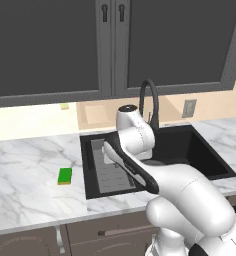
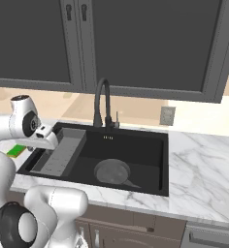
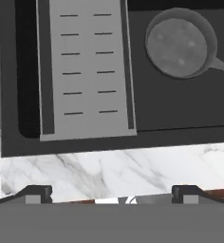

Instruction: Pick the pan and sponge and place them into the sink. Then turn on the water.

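The round dark-grey pan (image 2: 112, 172) lies flat on the floor of the black sink (image 2: 140, 150), right of the middle, with its handle pointing to the front right. In the hand view the pan (image 3: 180, 42) is at the upper right inside the sink (image 3: 156, 104). The green sponge (image 1: 65, 176) rests on the marble counter left of the sink (image 1: 200, 150), and a strip of the sponge (image 2: 16, 151) peeks out behind my arm. My gripper (image 3: 111, 194) hangs open and empty above the sink's front left rim, looking straight down. No water runs from the black faucet (image 1: 149, 100).
A grey ribbed tray (image 3: 85, 71) fills the sink's left part. The gooseneck faucet (image 2: 102, 101) rises behind the basin. Dark wall cabinets (image 1: 50, 45) hang above the counter. Marble counter (image 2: 204, 169) stretches to the sink's right, with an outlet (image 2: 167, 115) on the wall.
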